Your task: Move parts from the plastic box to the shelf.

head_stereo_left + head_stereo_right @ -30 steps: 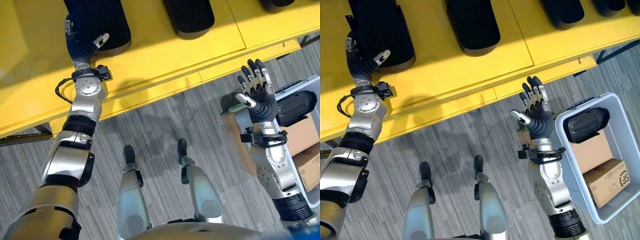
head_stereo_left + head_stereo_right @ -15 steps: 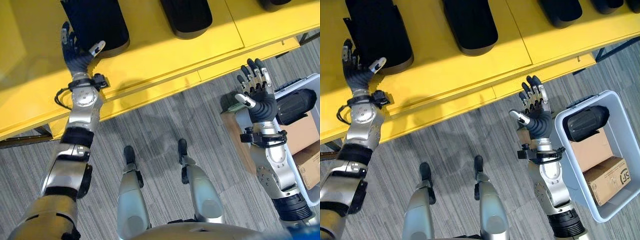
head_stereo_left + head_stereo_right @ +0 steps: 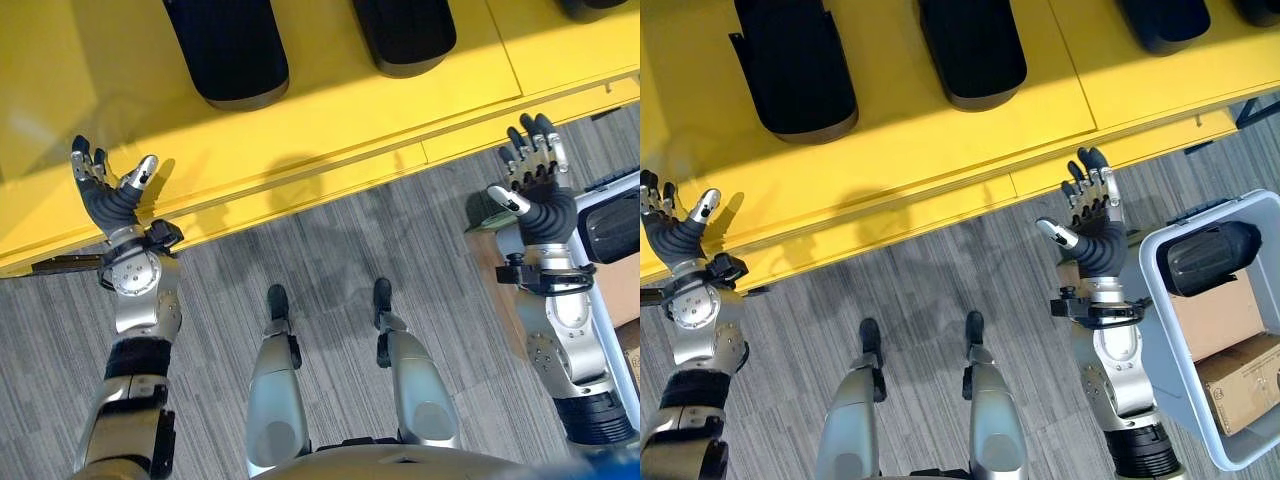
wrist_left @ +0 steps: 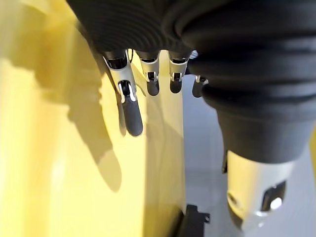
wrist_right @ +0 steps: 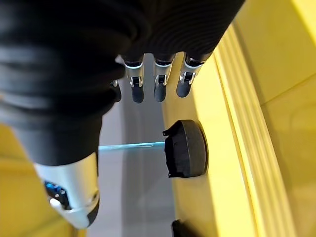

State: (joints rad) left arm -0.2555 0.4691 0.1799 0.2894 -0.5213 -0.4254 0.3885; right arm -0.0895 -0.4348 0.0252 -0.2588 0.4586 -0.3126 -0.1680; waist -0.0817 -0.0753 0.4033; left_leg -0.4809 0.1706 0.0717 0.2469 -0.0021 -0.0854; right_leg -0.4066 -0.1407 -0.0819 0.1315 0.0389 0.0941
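At least 3 black parts (image 3: 800, 70) lie on the yellow shelf (image 3: 940, 170); 1 black part (image 3: 1210, 258) waits in the plastic box (image 3: 1160, 330). Left hand (image 3: 108, 195) and right hand (image 3: 1095, 225) hover empty, fingers straight.

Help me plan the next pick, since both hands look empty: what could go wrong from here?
The black part lies wedged against cardboard boxes inside the plastic box, so the open right hand may snag them. The open left hand hovers at the yellow shelf edge and might bump it.
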